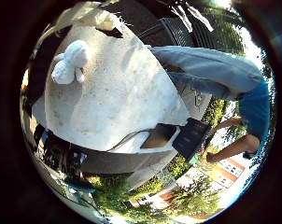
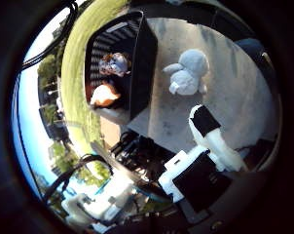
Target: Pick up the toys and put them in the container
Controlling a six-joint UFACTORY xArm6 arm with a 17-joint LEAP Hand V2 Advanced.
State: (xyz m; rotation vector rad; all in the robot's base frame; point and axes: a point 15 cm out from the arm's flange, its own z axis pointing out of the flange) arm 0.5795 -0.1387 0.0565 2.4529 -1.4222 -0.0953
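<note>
A white plush toy (image 2: 189, 71) lies on the grey tabletop (image 2: 235, 97). It also shows in the little finger side view (image 1: 66, 61), far from the palm. A black slatted container (image 2: 137, 58) stands at the table's edge beside the plush. Two toys lie in it, a multicoloured one (image 2: 115, 64) and an orange-and-white one (image 2: 106, 95). My right hand (image 2: 207, 146) hangs above the table, away from the plush. Its white and black fingers (image 2: 210, 129) are relaxed and hold nothing.
The grey table (image 1: 113, 103) stands outdoors, and its edge shows in the little finger side view. Grass (image 2: 77, 58) lies beyond the container. A dark box-like thing (image 1: 190, 137) sits by the table's near corner.
</note>
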